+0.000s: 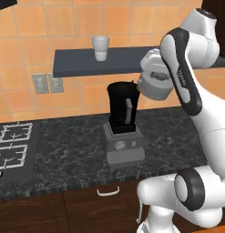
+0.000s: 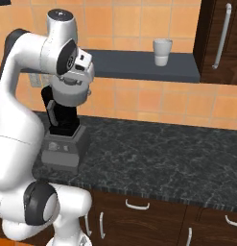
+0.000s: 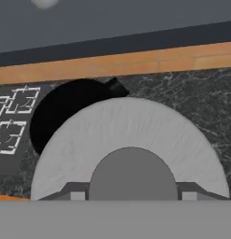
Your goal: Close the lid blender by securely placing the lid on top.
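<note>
The lid (image 3: 131, 126), a light-grey disc with a darker central knob, lies between my fingers, and my gripper (image 3: 133, 195) is shut on that knob. Behind it and up to the left in the hand view gapes the round black mouth of the blender (image 3: 65, 112). The lid overlaps only part of that mouth. The blender (image 1: 123, 109) is a tall black jar with a grey handle strip on a boxy grey base, standing on the dark counter. My hand hovers at the jar's top, just to its right in the left base view. It covers the jar's top in the right base view, where the blender (image 2: 62, 122) stands at the left.
A white cup (image 1: 100, 48) stands on the dark wall shelf (image 1: 77, 63) above and left of the blender. A stove (image 1: 11, 145) lies at the counter's left end. A dark tall cabinet (image 2: 220, 38) closes the right side. Bare counter (image 2: 158, 153) stretches right of the blender.
</note>
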Controlling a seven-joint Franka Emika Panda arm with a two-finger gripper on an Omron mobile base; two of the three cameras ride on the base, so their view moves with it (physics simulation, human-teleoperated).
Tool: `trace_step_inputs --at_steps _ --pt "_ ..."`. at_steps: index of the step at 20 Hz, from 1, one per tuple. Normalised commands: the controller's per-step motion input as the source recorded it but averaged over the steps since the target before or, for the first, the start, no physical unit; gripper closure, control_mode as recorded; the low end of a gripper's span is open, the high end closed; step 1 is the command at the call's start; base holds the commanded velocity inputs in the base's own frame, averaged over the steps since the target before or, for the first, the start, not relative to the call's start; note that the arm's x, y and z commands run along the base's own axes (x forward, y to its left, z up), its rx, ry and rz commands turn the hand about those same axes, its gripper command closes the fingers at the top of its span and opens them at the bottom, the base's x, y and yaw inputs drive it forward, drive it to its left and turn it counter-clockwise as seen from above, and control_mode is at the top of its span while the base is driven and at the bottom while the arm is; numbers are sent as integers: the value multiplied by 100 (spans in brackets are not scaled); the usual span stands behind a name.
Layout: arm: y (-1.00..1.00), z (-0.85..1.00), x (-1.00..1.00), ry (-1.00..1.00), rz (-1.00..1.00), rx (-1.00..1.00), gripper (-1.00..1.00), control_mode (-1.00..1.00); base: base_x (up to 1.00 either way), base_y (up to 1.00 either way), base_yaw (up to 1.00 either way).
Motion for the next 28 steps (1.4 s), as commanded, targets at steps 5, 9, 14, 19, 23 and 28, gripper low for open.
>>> trace_step_inputs --at_steps 5,9,14,19,23,28 --pt "61 39 13 0 0 -2 100 -100 0 0 0" --pt "57 11 20 0 0 -9 100 -100 0 0 0" --pt "44 7 23 0 0 -8 100 -100 0 0 0" --pt "17 0 31 0 0 -2 100 -100 0 0 0" --pt "1 0 28 0 -1 0 100 -100 0 0 0" --pt "0 0 26 0 -3 0 100 -100 0 0 0"
